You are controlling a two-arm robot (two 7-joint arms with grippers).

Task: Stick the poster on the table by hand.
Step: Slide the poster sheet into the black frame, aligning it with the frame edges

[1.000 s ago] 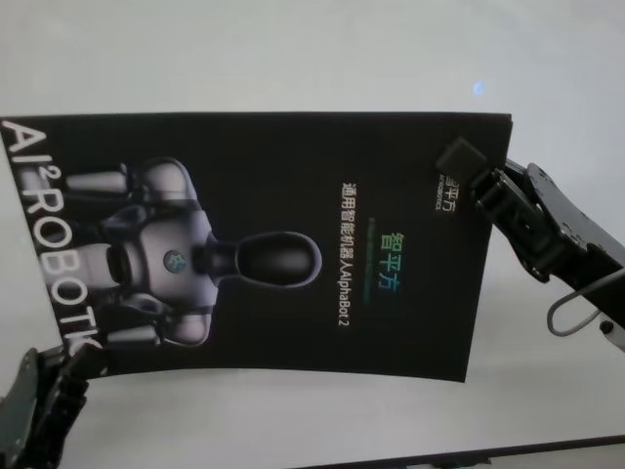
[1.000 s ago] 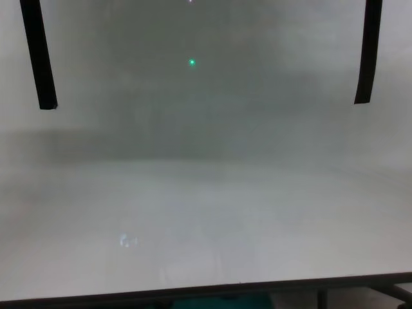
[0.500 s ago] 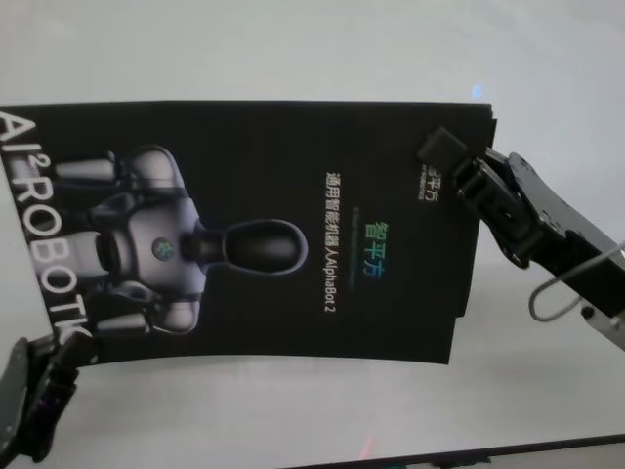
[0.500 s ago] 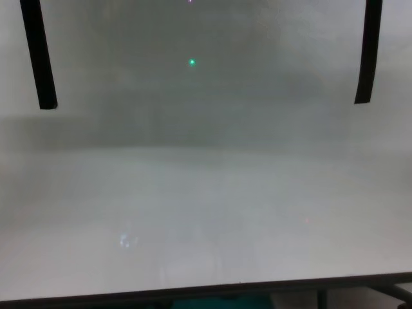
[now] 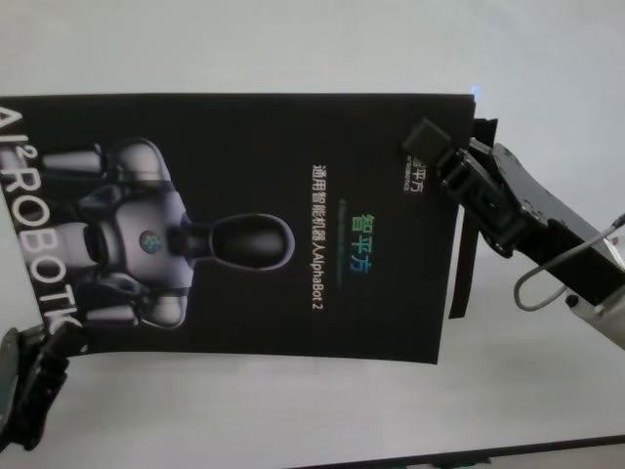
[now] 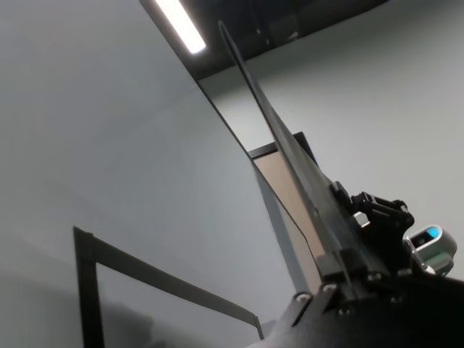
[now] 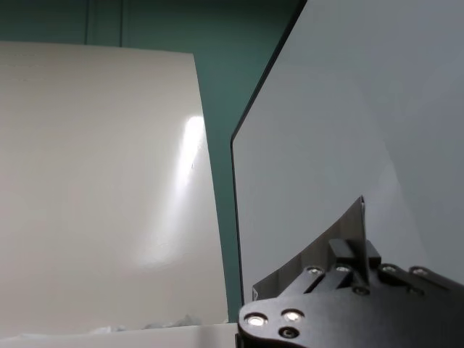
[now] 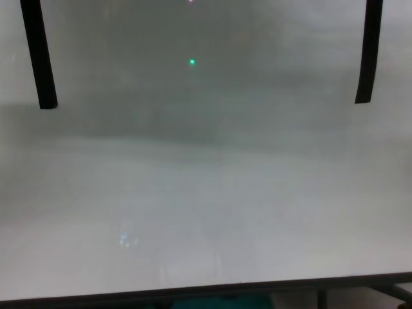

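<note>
The poster (image 5: 244,225), a black glossy sheet with a white-grey robot figure and white letters, hangs flat above the white table (image 5: 293,49). My right gripper (image 5: 432,147) is shut on its far right corner. My left gripper (image 5: 54,344) is shut on its near left corner. In the left wrist view the poster (image 6: 290,152) runs edge-on out of the left gripper (image 6: 341,261). The right wrist view shows a small dark grey corner of the poster (image 7: 348,109) in the right gripper (image 7: 351,250). The chest view shows only the table (image 8: 206,193), not the poster.
Two narrow black tape strips (image 8: 38,55) (image 8: 367,51) lie on the table, one far left and one far right. The right strip (image 5: 461,264) shows just beyond the poster's right edge. The table's thin dark near edge (image 8: 206,288) runs along the bottom.
The poster and both grippers have moved left and farther out over the table. The right tape strip now shows beyond the poster's right edge.
</note>
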